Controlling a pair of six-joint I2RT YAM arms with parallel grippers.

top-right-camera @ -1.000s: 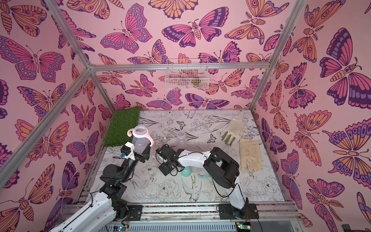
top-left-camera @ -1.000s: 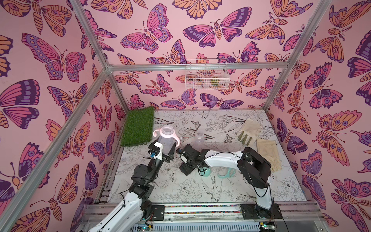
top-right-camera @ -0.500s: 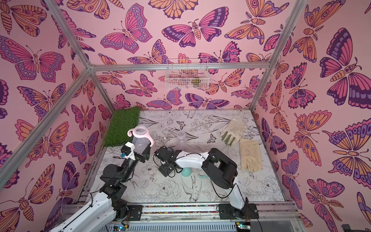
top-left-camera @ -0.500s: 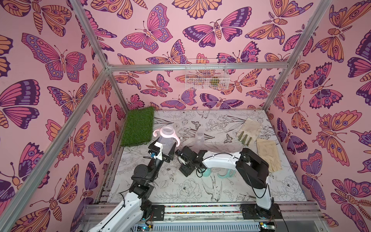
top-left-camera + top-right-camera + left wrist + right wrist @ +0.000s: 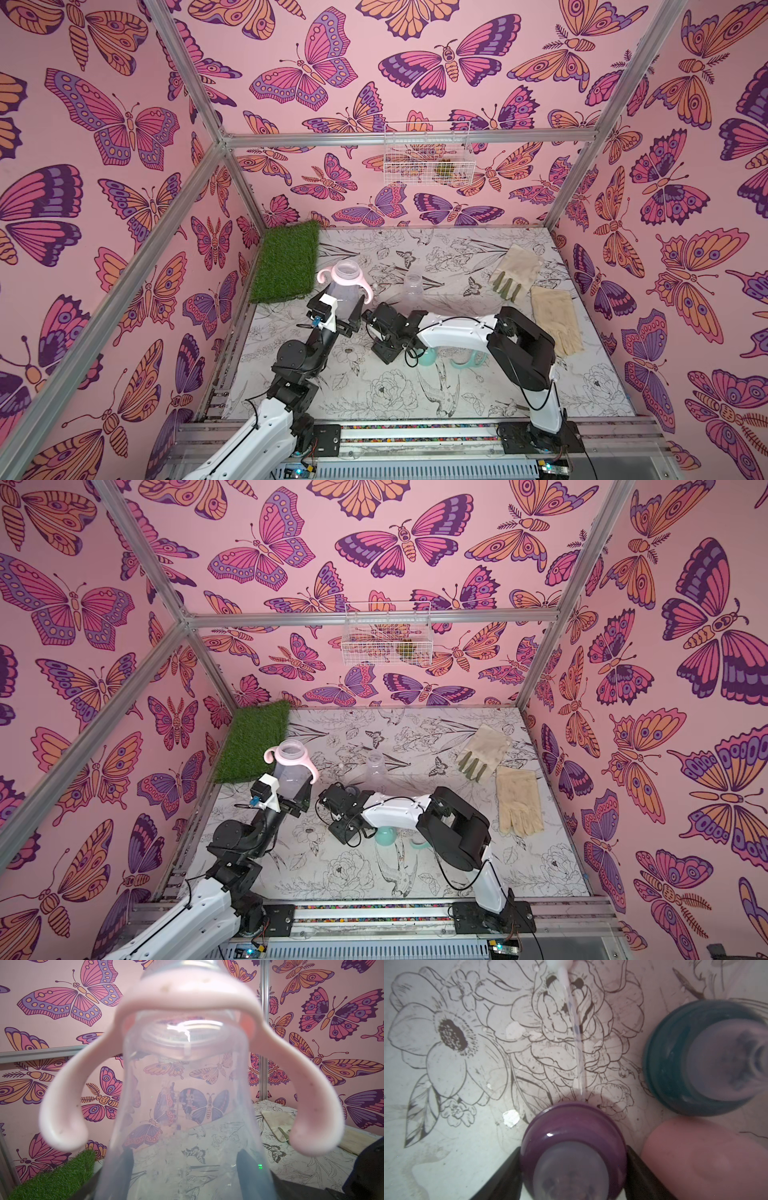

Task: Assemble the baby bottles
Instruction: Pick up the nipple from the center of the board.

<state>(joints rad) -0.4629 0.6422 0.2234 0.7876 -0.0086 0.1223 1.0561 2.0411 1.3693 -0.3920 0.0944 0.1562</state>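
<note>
The baby bottles are in parts: one clear bottle wearing its pink twin-handled ring is held up, mouth upward, with the left gripper clamped on its lower body, beside the grass mat in the worktop's back left corner; the second clear bottle stands bare near the worktop's middle; the right gripper is down at the worktop, jaws apart, its fingers flanking a purple nipple collar; whether they already pinch it I cannot tell; a teal collar and a pink cap sit just beside; two beige gloves lie along the right edge.
</note>
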